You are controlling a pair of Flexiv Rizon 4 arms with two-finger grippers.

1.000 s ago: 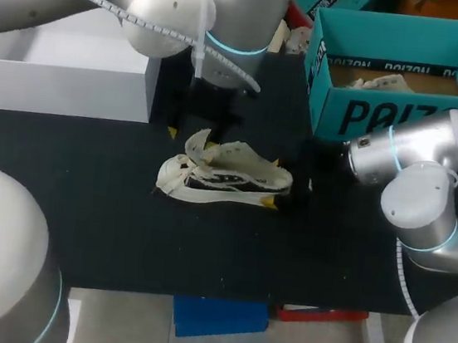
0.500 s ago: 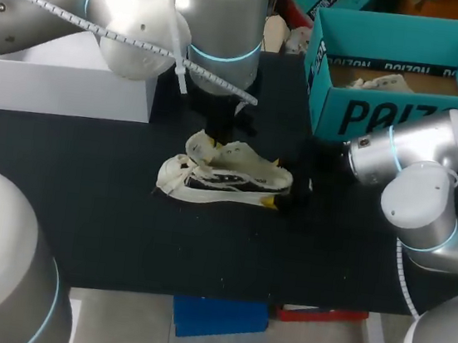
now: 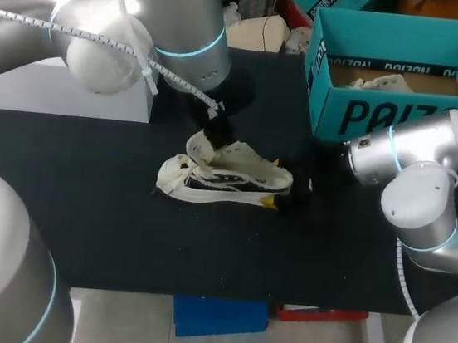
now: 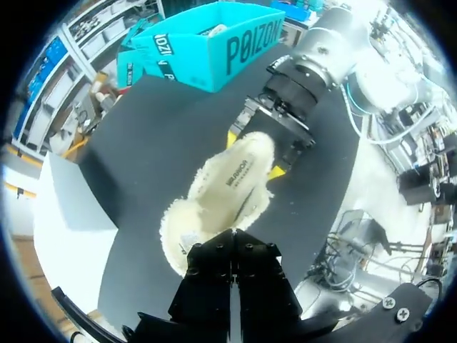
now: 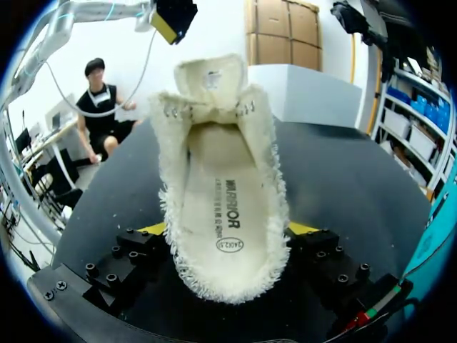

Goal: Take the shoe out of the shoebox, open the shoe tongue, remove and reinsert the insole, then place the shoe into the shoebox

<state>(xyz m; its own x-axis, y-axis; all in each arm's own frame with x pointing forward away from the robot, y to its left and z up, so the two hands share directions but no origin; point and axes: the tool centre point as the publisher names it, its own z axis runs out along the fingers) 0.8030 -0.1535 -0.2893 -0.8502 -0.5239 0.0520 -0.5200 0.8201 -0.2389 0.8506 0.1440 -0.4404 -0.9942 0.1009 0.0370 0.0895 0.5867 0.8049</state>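
Both low: right claw point(image 5: 228, 236) clamps shoe point(image 3: 224, 175) heel, left claw point(image 3: 218, 127) hovers above tongue point(image 5: 211, 78).

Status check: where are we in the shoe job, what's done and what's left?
Done: the shoe is out of the shoebox, lying on the table. In hand: the right gripper clamps its heel, and the left gripper hovers over the tongue, which stands raised. Left: the insole lies inside, so pulling it, reinserting it and boxing the shoe appear not yet done.
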